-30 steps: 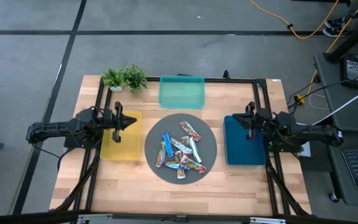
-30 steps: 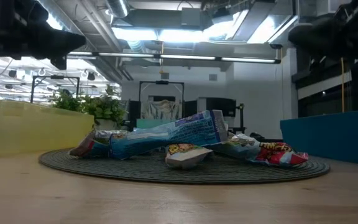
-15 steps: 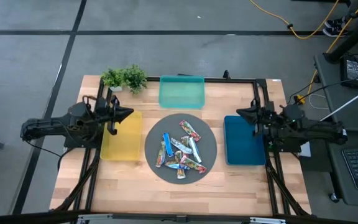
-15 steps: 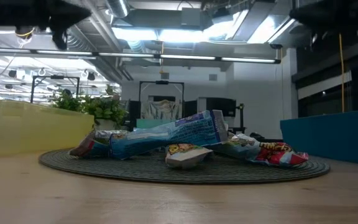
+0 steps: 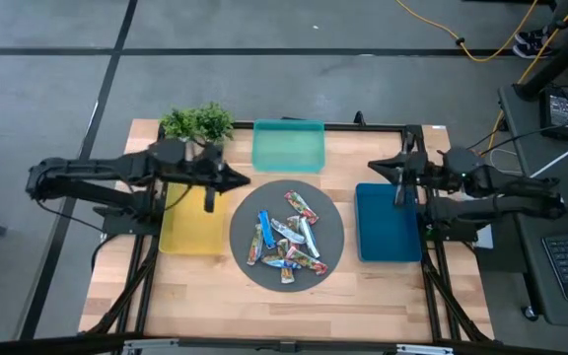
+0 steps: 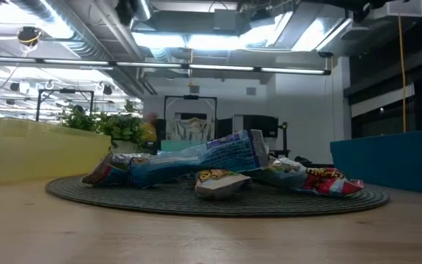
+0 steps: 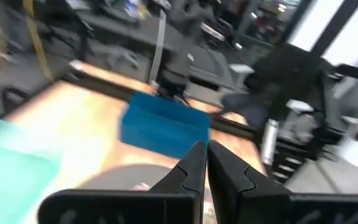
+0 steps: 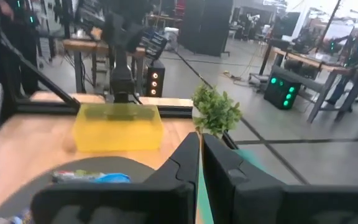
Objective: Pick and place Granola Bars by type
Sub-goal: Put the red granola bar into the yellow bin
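Granola bars (image 5: 286, 240) in shiny blue, red-multicoloured and silvery-white wrappers lie heaped together on a round dark grey woven mat (image 5: 335, 240) at the middle of the pale wooden table (image 5: 205, 296); in the low view the pile (image 6: 218, 165) rests untouched on the mat (image 6: 123, 194), a blue-wrapped bar lying across the top. Farthest left, the left arm reaches in over the yellow rectangular plastic tray (image 5: 187, 232), which sits just beside the mat's left edge. The left gripper (image 5: 237, 181) hangs above the table near the tray's far right corner, its two dark fingers pressed together and holding nothing, as the left wrist view shows (image 7: 205, 163). Behind the tray, at the far left corner of the table, stands a small green potted plant (image 5: 197, 123). A teal translucent rectangular tray (image 5: 288, 146) lies at the far side of the table, just beyond the mat. Right of the mat sits the dark blue rectangular tray (image 5: 388, 229). The right gripper (image 5: 375, 169) is poised above that tray's far edge, its fingers closed together and empty, pointing toward the table's middle (image 8: 200, 152).
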You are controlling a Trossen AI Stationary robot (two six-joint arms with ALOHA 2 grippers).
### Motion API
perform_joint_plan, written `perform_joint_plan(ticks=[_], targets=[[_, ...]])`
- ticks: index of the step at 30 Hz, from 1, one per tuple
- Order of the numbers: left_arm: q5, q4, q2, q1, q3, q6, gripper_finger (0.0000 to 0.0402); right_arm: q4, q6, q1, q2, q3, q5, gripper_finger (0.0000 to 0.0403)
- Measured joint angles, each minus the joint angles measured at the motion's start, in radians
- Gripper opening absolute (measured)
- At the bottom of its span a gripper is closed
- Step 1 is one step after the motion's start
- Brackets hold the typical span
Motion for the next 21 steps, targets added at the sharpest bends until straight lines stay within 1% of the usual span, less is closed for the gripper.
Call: perform_joint_plan(ticks=[5,8,11,14,18,21], targets=[[0.015,-0.006,0.107,-0.064,0.029,-0.073,0.0008,0.005,-0.029,0.0,0.036,0.001,0.019,0.0023],[0.017,-0.11,0.155,-0.108,0.029,-0.09,0.0008,0.001,-0.029,0.0,0.049,0.001,0.061,0.0023],[0.013,-0.23,0.211,-0.13,0.029,-0.185,0.0008,0.0,-0.032,-0.004,0.06,0.001,0.086,0.0023],[0.013,-0.298,0.262,-0.145,0.029,-0.269,0.0008,0.002,-0.032,-0.01,0.061,0.001,0.086,0.0023],[0.013,-0.312,0.319,-0.17,0.029,-0.307,0.0015,0.002,-0.032,-0.029,0.061,0.001,0.086,0.0023],[0.014,-0.314,0.359,-0.182,0.029,-0.32,0.0028,0.002,-0.028,-0.042,0.061,0.001,0.086,0.0023]])
